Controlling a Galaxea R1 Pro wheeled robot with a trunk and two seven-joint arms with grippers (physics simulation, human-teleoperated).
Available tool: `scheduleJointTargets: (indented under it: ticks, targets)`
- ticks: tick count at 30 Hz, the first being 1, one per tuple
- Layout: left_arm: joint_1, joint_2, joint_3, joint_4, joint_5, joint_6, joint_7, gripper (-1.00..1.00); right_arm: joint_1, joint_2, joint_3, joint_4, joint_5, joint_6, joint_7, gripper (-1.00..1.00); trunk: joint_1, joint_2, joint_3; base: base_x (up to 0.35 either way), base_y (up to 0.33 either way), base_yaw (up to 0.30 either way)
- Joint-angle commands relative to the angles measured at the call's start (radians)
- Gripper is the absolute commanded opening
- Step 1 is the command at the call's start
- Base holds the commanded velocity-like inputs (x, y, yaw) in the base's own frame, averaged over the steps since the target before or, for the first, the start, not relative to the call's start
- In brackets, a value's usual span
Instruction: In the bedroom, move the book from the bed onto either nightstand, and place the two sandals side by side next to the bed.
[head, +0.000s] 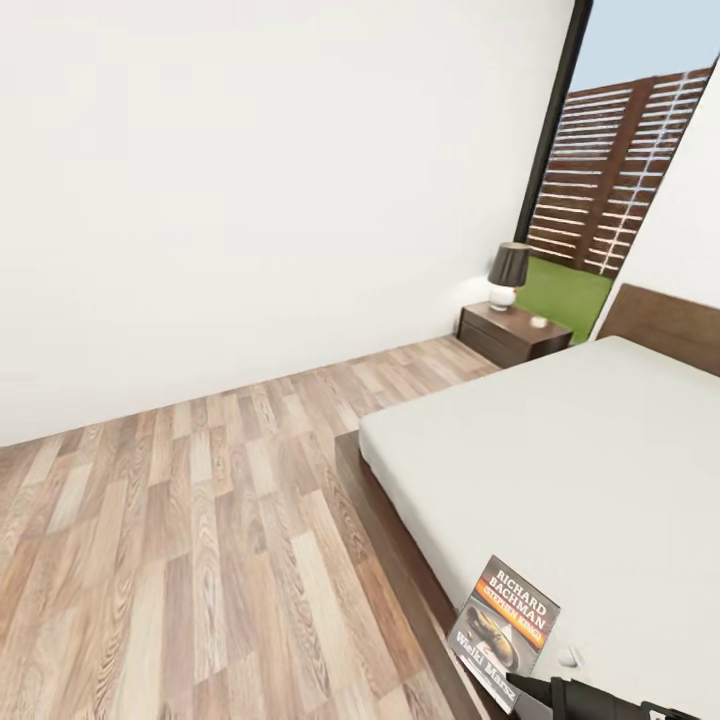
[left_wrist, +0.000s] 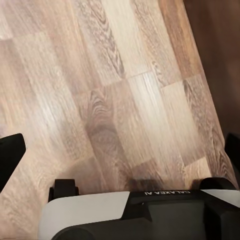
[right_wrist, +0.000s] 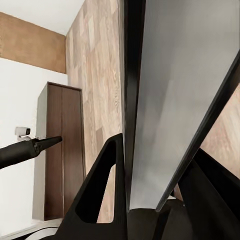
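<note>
- The book sits at the near corner of the bed, beside the mattress's floor-side edge, with its lower end in the right gripper.
- In the right wrist view a thin grey slab with a dark edge runs between the two dark fingers. This is probably the book seen edge-on, so the fingers look clamped on it rather than standing free.
- The left gripper hangs over bare plank floor, fingers wide apart with nothing between them.
- The cover faces up and toward the camera. The "RICHARD BACHMAN" end is the far one, aimed roughly at the headboard, and the long axis runs from the gripper away up the bed.
- As a thin paperback it should be light and flexible, likely to droop or bend when held by one end. Its glossy cover could slip between smooth pads.
- A hold well in from the short edge, squeezing front and back covers flat, looks safest. A grip near the spine side would resist flexing.
- The nightstand stands on the floor beside the head of the bed, well apart from the book. It carries a lamp but has free top in front.
</note>
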Motion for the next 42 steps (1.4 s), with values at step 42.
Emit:
scheduleJointTargets:
  ticks: [42]
  targets:
    - [-0.001,0.0,0.006,0.002,0.002,0.0,-0.007,1.0,0.0,-0.001,0.001,0.0,-0.01,0.012,0.005,-1.0,0.0,-0.001,-0.001,0.0,0.0,0.288]
